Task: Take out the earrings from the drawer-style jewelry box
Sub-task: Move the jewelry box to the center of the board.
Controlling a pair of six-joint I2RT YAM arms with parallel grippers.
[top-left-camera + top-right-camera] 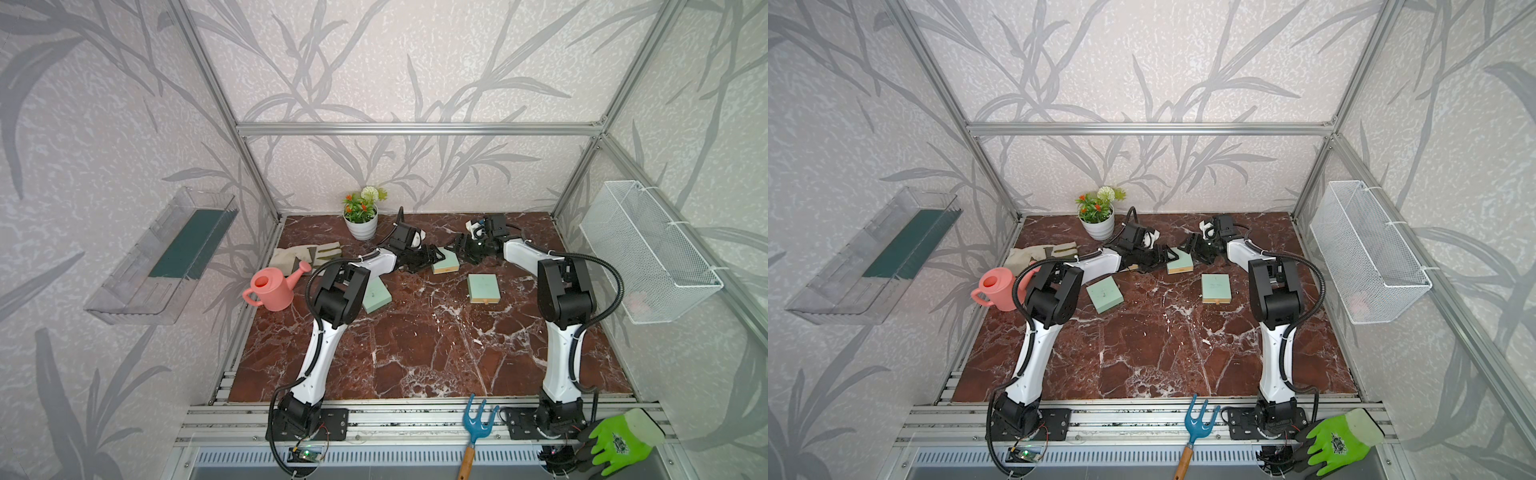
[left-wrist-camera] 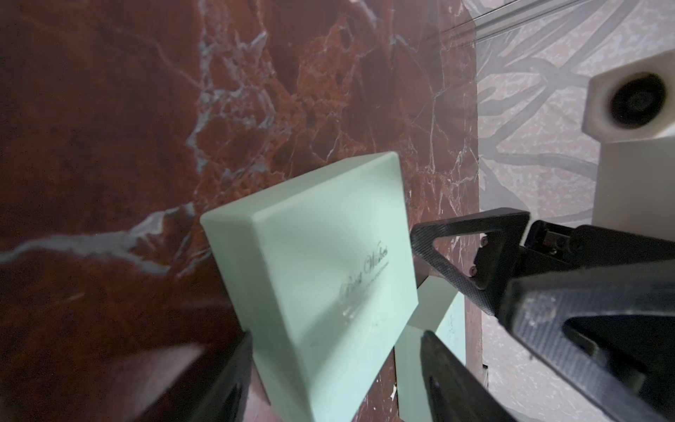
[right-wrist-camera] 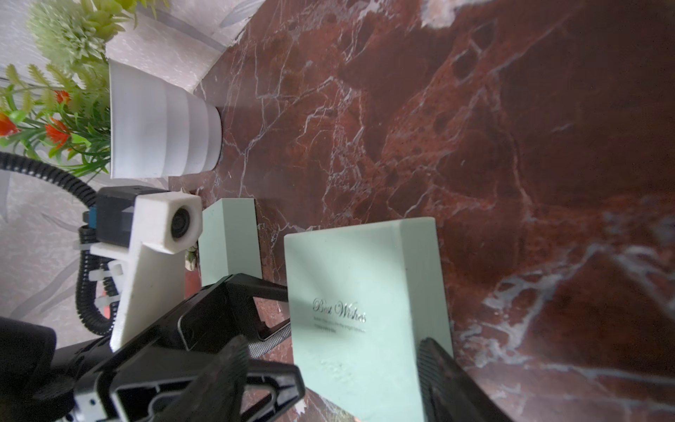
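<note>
A mint-green jewelry box point(image 1: 445, 262) with "Best Wishes" lettering on its lid point(image 3: 350, 292) sits at the back middle of the marble table. My left gripper point(image 1: 430, 257) reaches it from the left and my right gripper point(image 1: 457, 246) from the right. In the left wrist view my left gripper point(image 2: 336, 333) straddles the box point(image 2: 321, 263); one finger lies against its side and the other stands apart. My right gripper point(image 3: 332, 339) also straddles it, with a gap at one finger. The drawer is shut and the earrings are hidden.
Two more mint-green boxes lie nearby, one point(image 1: 483, 287) to the right front and one point(image 1: 376, 296) partly behind my left arm. A potted plant point(image 1: 360, 216), cloth gloves point(image 1: 305, 253) and a pink watering can point(image 1: 272, 289) stand at the left. A blue hand rake point(image 1: 478, 419) and a green glove point(image 1: 619, 440) lie on the front rail.
</note>
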